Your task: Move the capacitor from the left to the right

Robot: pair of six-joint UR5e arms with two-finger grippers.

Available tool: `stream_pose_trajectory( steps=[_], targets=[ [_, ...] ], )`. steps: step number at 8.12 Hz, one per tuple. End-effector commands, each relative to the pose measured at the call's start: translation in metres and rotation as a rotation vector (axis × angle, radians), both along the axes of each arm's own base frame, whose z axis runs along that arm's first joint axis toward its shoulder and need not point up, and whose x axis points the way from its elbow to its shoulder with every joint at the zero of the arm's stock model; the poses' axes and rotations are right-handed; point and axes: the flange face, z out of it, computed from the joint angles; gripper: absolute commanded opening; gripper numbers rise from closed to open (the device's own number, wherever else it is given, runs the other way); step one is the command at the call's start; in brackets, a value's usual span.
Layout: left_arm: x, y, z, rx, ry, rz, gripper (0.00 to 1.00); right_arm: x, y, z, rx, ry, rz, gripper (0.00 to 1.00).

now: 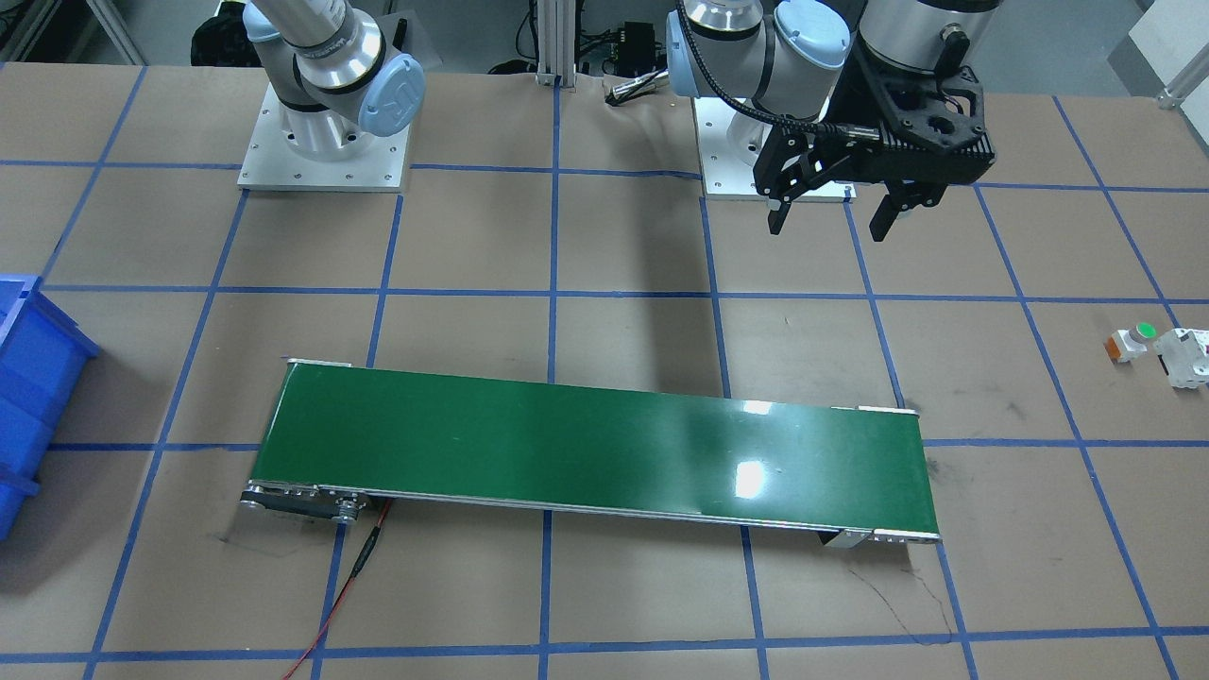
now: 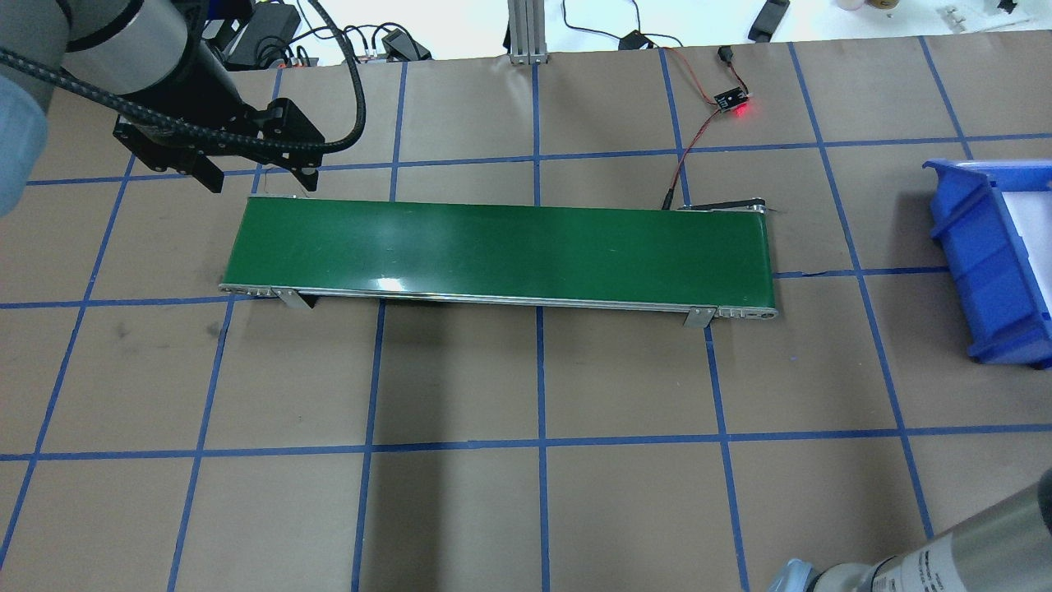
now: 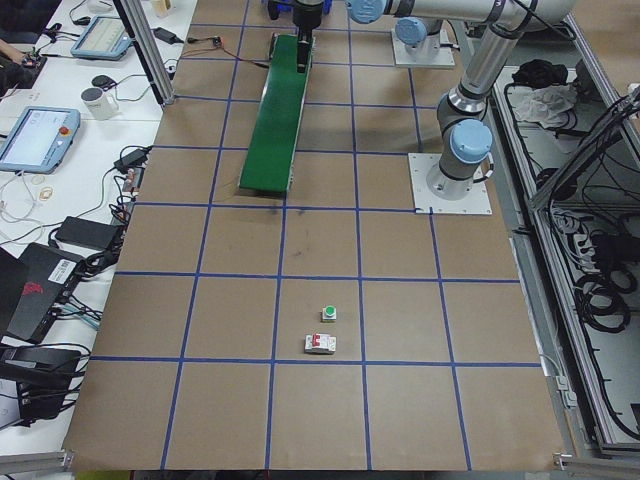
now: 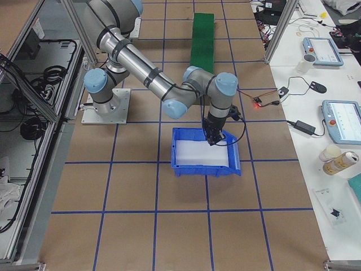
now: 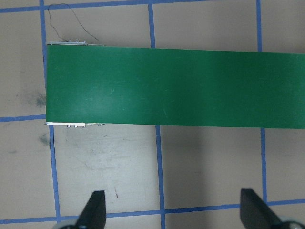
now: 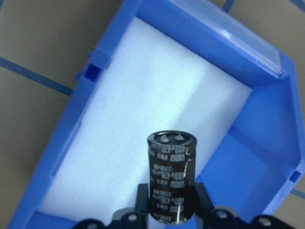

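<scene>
Blue bin point(image 6: 267, 157), foam-lined, sits under the right hand point(image 6: 171, 202), which pinches the capacitor point(image 6: 171, 176) on its side — likely the placing step. Next, probably: lower, then let go gently. Left hand point(image 5: 171, 210) hangs spread by the belt point(image 5: 167, 86).

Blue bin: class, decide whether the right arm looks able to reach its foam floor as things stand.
Probably yes: the right gripper, shut on the capacitor, hangs over the blue bin's open top, with only bare white foam beneath.
</scene>
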Motion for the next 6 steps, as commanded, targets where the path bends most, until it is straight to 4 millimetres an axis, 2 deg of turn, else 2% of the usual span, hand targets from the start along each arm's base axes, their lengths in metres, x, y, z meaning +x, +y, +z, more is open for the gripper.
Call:
stream_pose_trajectory(
  steps=[1, 2, 3, 4, 5, 6],
  targets=[
    [0.000, 0.000, 0.000, 0.000, 0.000, 0.000, 1.00, -0.036, 0.001, -0.078, 0.117, 0.011, -0.010, 0.23],
    [0.000, 0.000, 0.000, 0.000, 0.000, 0.000, 1.00, -0.033, 0.003, -0.075, 0.108, -0.001, -0.009, 0.95],
    [0.000, 0.000, 0.000, 0.000, 0.000, 0.000, 1.00, -0.031, 0.007, -0.054, 0.091, 0.015, -0.003, 1.00],
    [0.000, 0.000, 0.000, 0.000, 0.000, 0.000, 1.00, -0.024, 0.016, -0.030, 0.097, 0.006, -0.007, 1.00],
    [0.000, 0.000, 0.000, 0.000, 0.000, 0.000, 1.00, -0.005, 0.028, 0.004, 0.096, -0.036, 0.002, 1.00],
    [0.000, -0.001, -0.001, 0.003, 0.000, 0.000, 1.00, 0.020, 0.043, 0.051, 0.038, -0.087, 0.007, 1.00]
  ],
)
